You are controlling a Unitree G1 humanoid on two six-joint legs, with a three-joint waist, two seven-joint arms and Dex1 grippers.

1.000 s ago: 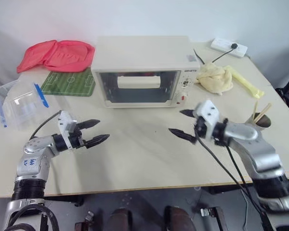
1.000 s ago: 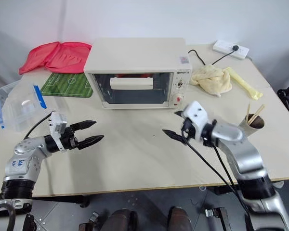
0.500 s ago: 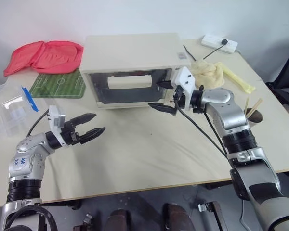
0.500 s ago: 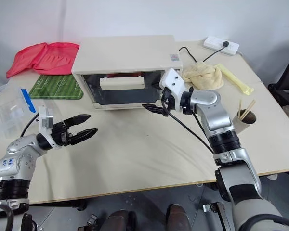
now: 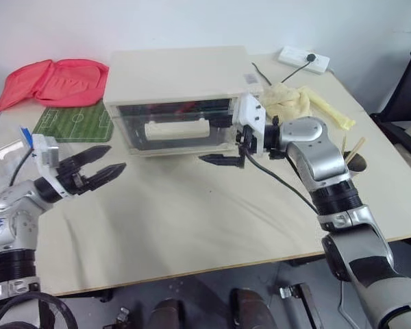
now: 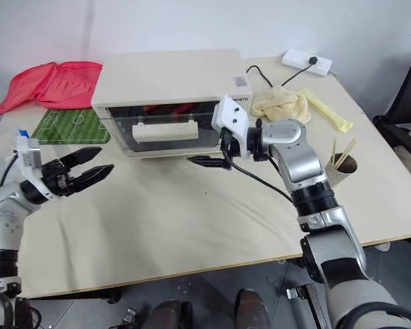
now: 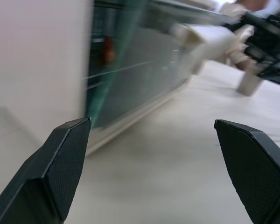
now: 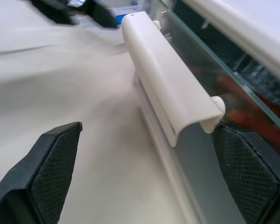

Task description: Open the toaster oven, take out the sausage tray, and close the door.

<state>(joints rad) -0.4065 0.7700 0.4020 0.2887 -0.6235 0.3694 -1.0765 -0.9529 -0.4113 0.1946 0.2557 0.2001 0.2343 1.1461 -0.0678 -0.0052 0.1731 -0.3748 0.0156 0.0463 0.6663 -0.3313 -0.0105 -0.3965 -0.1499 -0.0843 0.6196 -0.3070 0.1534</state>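
Cream-white toaster oven (image 5: 178, 96) sits upper centre on the surface, door (image 5: 175, 127) ajar. Right hand (image 5: 226, 140) gapes empty beside the handle (image 8: 165, 93), lined up to pull; left hand (image 5: 96, 164) waits wide, empty.

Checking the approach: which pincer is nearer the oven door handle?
The right pincer, open at the handle's end; the left pincer hangs apart.

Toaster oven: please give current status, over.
Both grippers open, empty. Right gripper at door handle, not gripping. Toaster oven door ajar. Left gripper apart. Nothing blocking.
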